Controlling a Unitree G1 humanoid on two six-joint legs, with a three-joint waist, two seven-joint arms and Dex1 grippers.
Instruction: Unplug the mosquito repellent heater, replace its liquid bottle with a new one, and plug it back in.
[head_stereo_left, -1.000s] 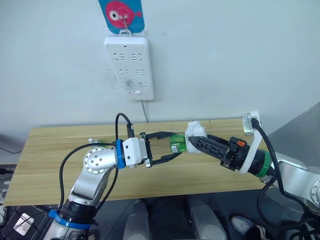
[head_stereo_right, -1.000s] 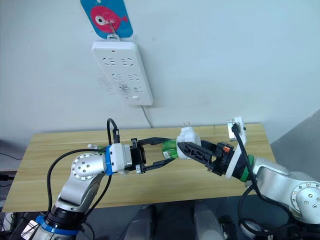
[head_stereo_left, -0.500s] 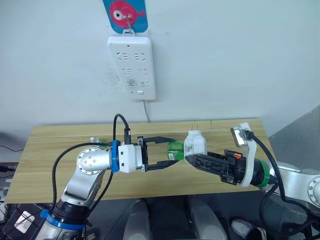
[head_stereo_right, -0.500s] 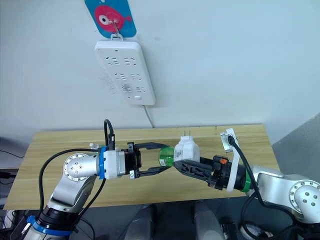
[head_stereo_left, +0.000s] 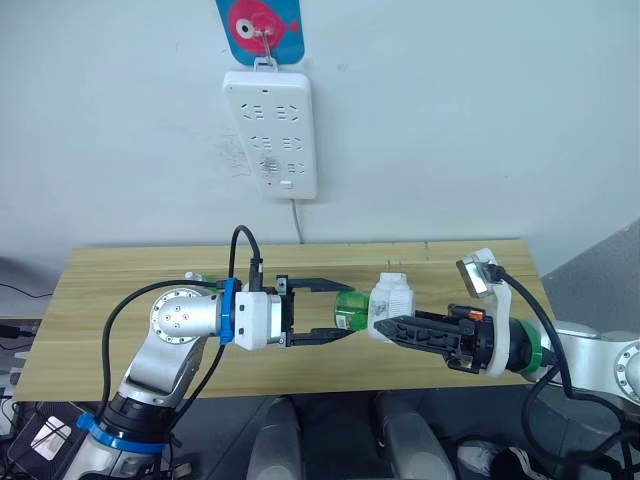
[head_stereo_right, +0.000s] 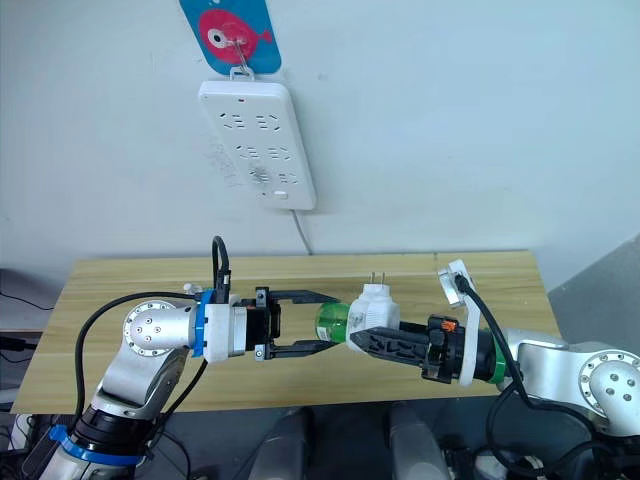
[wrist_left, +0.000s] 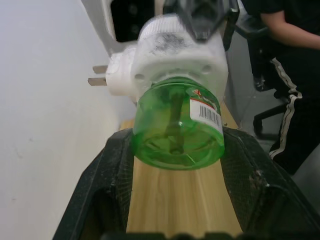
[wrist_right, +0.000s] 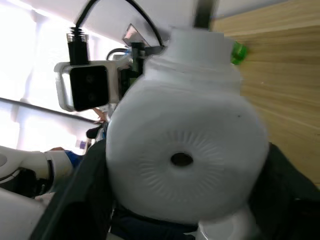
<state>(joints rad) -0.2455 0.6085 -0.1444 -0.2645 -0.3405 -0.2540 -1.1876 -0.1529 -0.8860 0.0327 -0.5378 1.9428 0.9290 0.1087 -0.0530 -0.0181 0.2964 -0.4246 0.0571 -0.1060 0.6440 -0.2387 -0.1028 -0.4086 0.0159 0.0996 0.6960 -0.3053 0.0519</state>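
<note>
Two grippers, one heater, two green bottles over one wooden tabletop (head_stereo_left: 120, 300).

One heater (head_stereo_left: 391, 301) is clamped in the right gripper (head_stereo_left: 385, 325), held above the middle of the tabletop with its two prongs up. One green bottle (head_stereo_left: 351, 307) is in its base, sitting between the spread fingers (wrist_left: 107, 175) of the left gripper (head_stereo_left: 335, 310); contact is hard to make out. A second green bottle (head_stereo_left: 203, 278) near the left back edge is mostly hidden behind the left arm. One white power strip (head_stereo_left: 270, 133) hangs on the wall.
</note>
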